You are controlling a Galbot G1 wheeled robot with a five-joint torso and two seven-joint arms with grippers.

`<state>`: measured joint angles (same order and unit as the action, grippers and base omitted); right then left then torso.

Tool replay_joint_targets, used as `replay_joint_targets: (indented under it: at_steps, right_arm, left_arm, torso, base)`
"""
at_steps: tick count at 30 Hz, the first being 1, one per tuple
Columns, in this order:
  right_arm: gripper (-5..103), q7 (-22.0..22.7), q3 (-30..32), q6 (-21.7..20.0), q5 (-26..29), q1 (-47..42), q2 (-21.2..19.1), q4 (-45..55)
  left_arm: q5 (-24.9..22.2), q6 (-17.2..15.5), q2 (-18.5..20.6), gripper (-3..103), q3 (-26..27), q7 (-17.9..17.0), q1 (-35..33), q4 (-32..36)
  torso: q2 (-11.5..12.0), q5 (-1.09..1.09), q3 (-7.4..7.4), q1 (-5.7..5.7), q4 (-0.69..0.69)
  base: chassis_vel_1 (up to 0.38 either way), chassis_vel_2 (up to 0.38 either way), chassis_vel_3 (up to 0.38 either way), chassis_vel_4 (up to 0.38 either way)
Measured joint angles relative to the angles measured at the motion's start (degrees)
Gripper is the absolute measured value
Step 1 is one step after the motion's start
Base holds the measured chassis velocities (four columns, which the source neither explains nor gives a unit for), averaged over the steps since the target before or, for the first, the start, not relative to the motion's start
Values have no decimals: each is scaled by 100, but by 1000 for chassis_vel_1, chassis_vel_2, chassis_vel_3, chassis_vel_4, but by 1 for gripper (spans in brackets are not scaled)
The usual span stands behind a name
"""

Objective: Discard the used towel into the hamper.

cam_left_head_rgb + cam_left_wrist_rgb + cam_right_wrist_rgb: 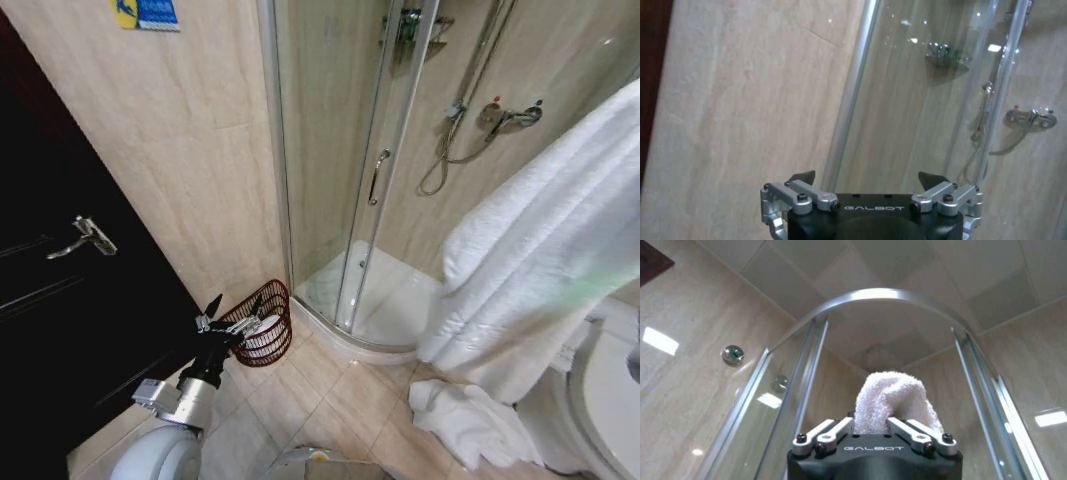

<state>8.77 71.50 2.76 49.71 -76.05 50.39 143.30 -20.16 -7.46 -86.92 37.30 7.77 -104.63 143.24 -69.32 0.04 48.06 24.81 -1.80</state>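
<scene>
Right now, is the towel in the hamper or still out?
Out. The right pincer is shut on the towel, held high; the hamper sits on the floor by the shower.

- Our left gripper point(867, 181) has a black body with "GALBOT" in pale letters.
- We see shiny silver links with dark screws, and small black fingertips point(802, 176).
- Our left arm point(180, 402) is black, then silver-grey and round.
</scene>
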Motion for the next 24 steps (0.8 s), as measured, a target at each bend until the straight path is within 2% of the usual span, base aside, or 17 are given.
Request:
replay_joint_targets:
  at_steps: [10, 24]
  right_arm:
    - [7, -21, -139, -16, -23, 79, -37, -2]
    - [7, -85, -336, -20, -45, 117, -30, -6]
  left_arm:
    - [0, 0, -1, 100, -1, 0, 0, 0]
    - [0, 0, -1, 100, -1, 0, 0, 0]
  torso:
    - [0, -5, 0, 0, 1]
    - [0, -3, 0, 0, 0]
  base:
    - [-31, -21, 17, 18]
    - [60, 66, 55, 44]
